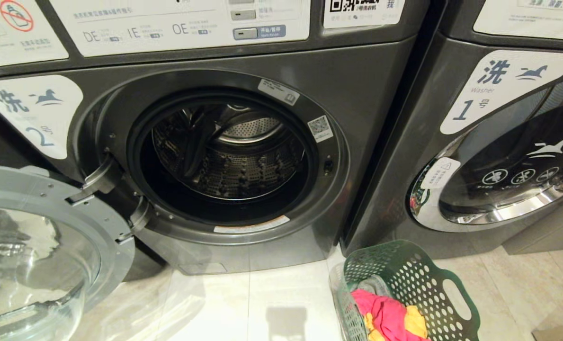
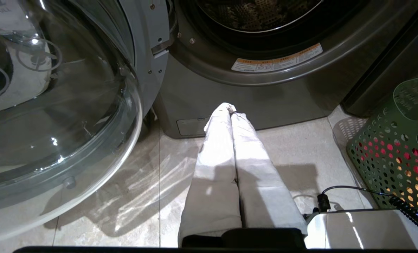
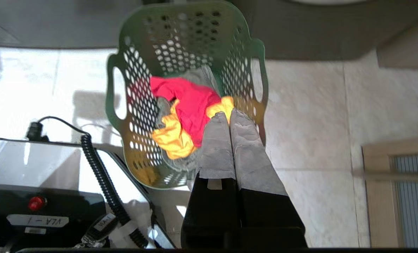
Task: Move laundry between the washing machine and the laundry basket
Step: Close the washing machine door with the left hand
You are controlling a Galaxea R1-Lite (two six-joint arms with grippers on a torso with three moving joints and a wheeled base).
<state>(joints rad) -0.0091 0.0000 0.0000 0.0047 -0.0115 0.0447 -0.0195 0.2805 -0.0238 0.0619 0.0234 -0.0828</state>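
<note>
Closed right gripper [image 3: 229, 114] over basketed laundry [image 3: 189, 105] appears only wrist-side.

A self-service laundrette is shown. Two dark grey front-loading machines are set side by side on a pale tiled floor [image 1: 272, 303]. The washing machine [image 1: 371, 142] labelled "2" is seen with its round glass door [image 1: 40, 251] swung open and its steel drum exposed; the neighbouring machine [image 1: 513, 142] is marked "Washer 1". Each is badged with a white horse logo. Printed instruction panels [image 1: 177, 23], a prohibition sign [image 1: 16, 15] and a QR code sticker [image 1: 361, 9] are fixed above the doors. A green perforated laundry basket [image 1: 418, 279] holding laundry [image 1: 388, 317] is placed on the floor.
</note>
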